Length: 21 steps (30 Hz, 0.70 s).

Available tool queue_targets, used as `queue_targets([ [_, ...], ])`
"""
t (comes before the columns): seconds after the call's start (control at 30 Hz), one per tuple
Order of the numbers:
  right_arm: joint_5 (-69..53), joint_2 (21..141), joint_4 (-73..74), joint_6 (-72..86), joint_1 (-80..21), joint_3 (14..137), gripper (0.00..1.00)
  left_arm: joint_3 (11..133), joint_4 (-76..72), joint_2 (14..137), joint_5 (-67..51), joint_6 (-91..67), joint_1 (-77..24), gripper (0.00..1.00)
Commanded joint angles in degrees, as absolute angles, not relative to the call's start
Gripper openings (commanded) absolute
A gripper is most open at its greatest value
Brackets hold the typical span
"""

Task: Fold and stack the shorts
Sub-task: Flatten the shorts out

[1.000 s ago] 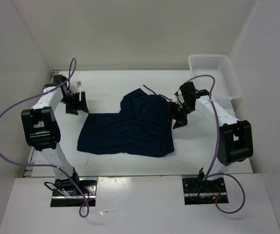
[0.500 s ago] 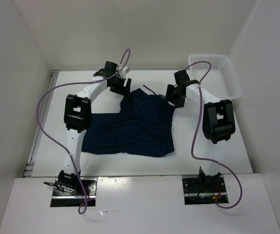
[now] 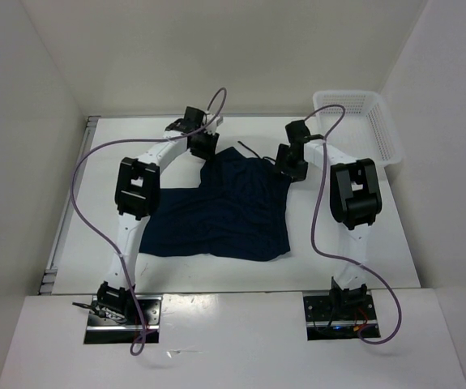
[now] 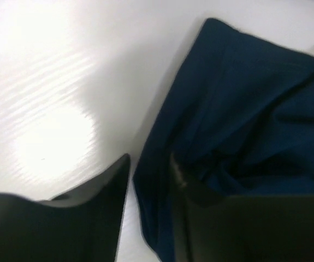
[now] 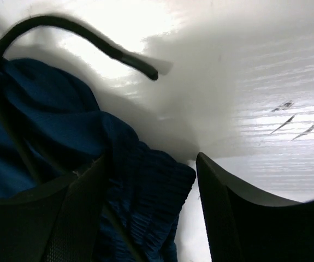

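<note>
The dark navy shorts (image 3: 224,207) lie wrinkled on the white table, waist end toward the right. My left gripper (image 3: 205,149) is open at the shorts' back left corner. In the left wrist view the cloth edge (image 4: 162,180) lies between its two fingers. My right gripper (image 3: 290,166) is open at the back right corner. In the right wrist view the ribbed waistband corner (image 5: 151,191) sits between its fingers, and the dark drawstring (image 5: 91,38) curves above it.
A white mesh basket (image 3: 361,123) stands at the back right of the table. White walls close in the back and both sides. Purple cables loop above both arms.
Both arms swung from the table's sides to the back edge of the shorts. Each open gripper now straddles a back corner of the cloth. The shorts have hardly shifted.
</note>
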State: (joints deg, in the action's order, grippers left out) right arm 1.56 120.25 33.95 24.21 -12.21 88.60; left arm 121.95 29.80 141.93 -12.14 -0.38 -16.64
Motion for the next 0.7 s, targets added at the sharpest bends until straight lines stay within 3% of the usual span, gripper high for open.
queue_targets([
  [0.0,-2.45,122.17,33.75,23.73,-11.87,88.16,0.69,117.26,31.99,140.9,-14.04,0.0,-18.02,0.39],
  [0.07,-4.82,122.17,33.22,23.73,-11.87,87.1,0.66,115.58,31.99,138.17,-16.95,0.0,-18.02,0.35],
  [0.13,-6.33,121.03,31.12,24.25,-11.87,85.17,0.56,113.12,31.99,135.72,-21.96,0.0,-18.02,0.24],
  [0.2,-7.73,120.23,30.5,24.26,-11.87,84.03,0.44,111.54,32.52,134.57,-23.55,0.0,-18.02,0.11],
  [0.23,-7.73,119.54,30.5,24.26,-11.87,84.02,0.29,111.01,32.52,133.69,-23.55,0.0,-18.02,0.02],
  [0.37,-11.42,117.69,29.36,24.26,-11.87,84.02,0.03,110.39,33.05,130.44,-23.03,0.0,-15.05,0.0],
  [0.57,-14.85,113.74,25.41,23.65,-13.79,86.39,0.0,113.99,31.64,120.35,-13.11,0.0,-8.88,0.0],
  [0.67,-14.85,113.2,24.09,23.03,-16.6,87.45,0.0,109.62,30.94,115.07,-8.1,0.0,-9.66,0.0],
])
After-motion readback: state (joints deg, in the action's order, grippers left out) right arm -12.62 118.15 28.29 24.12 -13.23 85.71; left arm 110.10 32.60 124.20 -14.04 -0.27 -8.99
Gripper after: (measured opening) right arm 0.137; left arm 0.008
